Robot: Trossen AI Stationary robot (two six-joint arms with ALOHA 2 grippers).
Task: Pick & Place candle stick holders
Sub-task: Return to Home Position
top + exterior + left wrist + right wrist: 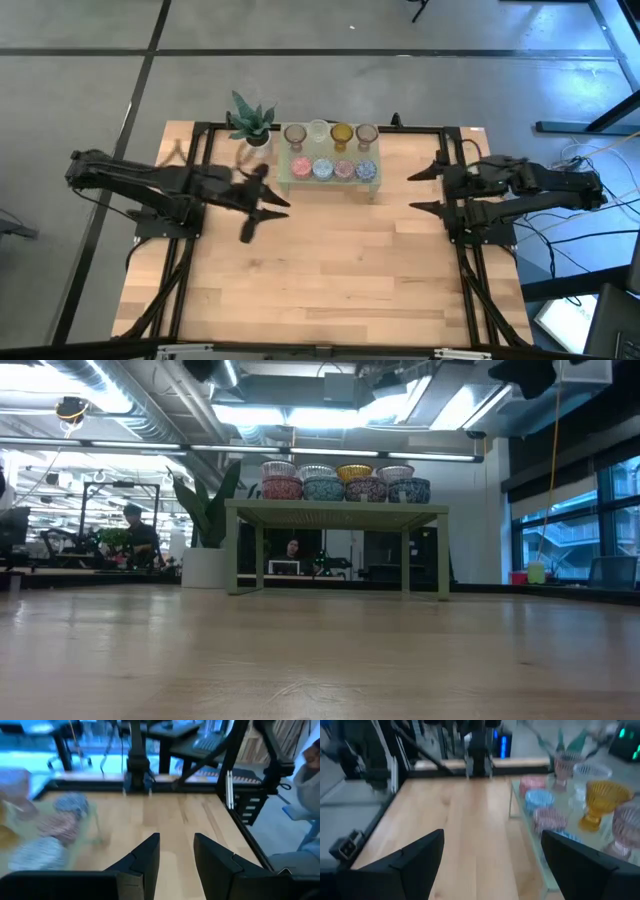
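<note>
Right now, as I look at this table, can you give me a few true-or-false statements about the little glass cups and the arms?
1. All the candle stick holders sit on the pale green stand. True.
2. The amber holder is in the row with the speckled ones. False: it stands in the other row, with the clear and pinkish ones.
3. The right fingers grip a holder. False: they are wide open and empty, above the table.
4. The potted plant stands beside the stand, on the side of the left arm. True.
</note>
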